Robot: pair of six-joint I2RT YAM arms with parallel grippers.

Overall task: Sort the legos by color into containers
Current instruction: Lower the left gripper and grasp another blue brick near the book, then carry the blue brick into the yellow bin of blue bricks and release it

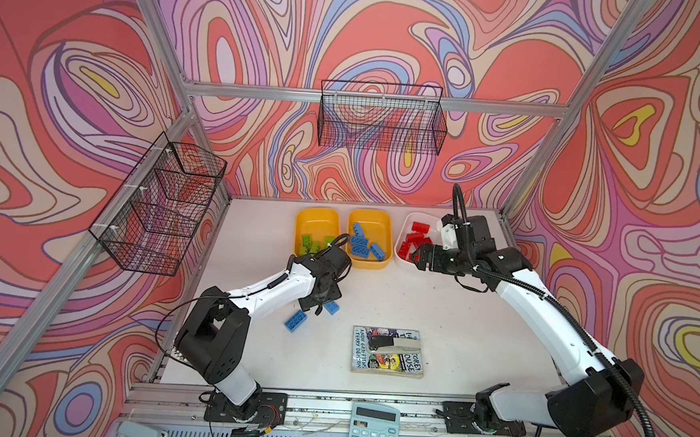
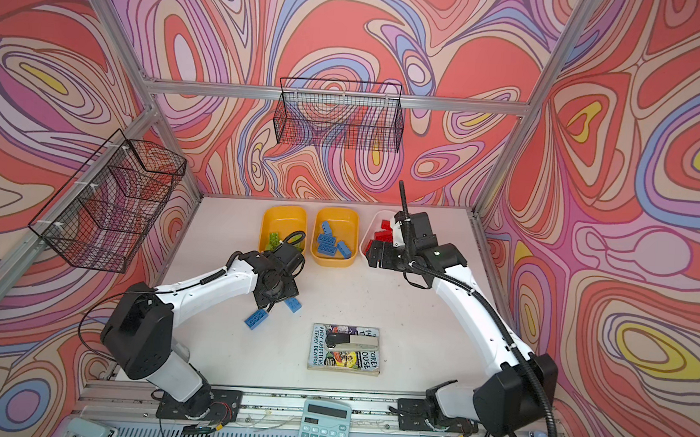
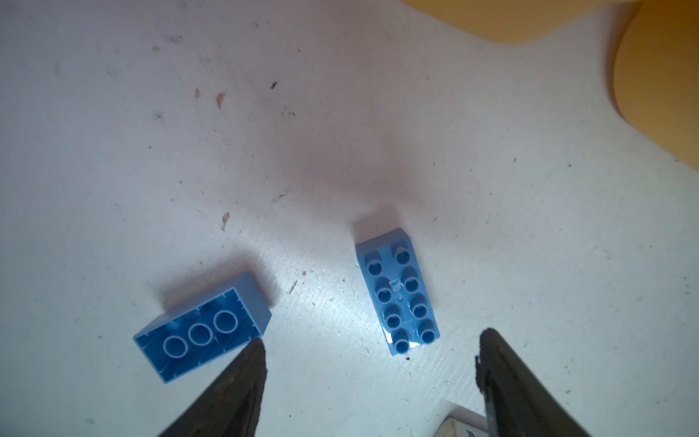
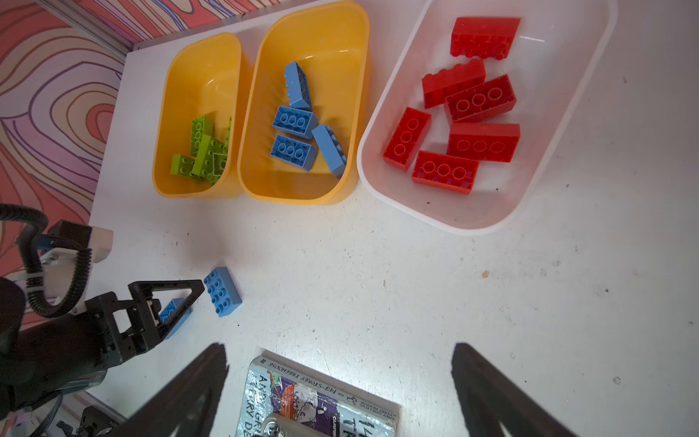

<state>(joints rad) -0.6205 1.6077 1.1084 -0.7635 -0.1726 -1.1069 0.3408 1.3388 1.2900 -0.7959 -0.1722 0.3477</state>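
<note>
Two blue legos lie loose on the white table: one studs up (image 3: 399,293) (image 1: 331,308), one hollow side up (image 3: 202,336) (image 1: 295,320). My left gripper (image 3: 372,338) (image 1: 316,307) hovers low over them, open and holding nothing, with the studs-up brick just ahead between the lines of its fingers. At the back stand three containers: a yellow tub (image 4: 204,68) with green legos (image 4: 206,151), a yellow tub (image 4: 321,38) with blue legos (image 4: 293,151), and a white tub (image 4: 559,94) with red legos (image 4: 480,98). My right gripper (image 4: 338,346) (image 1: 417,255) is open and empty by the white tub's front.
A paperback book (image 1: 386,353) with a stapler on it lies at front centre. A calculator (image 1: 372,431) sits on the front rail. Black wire baskets hang on the back wall (image 1: 381,117) and the left wall (image 1: 157,203).
</note>
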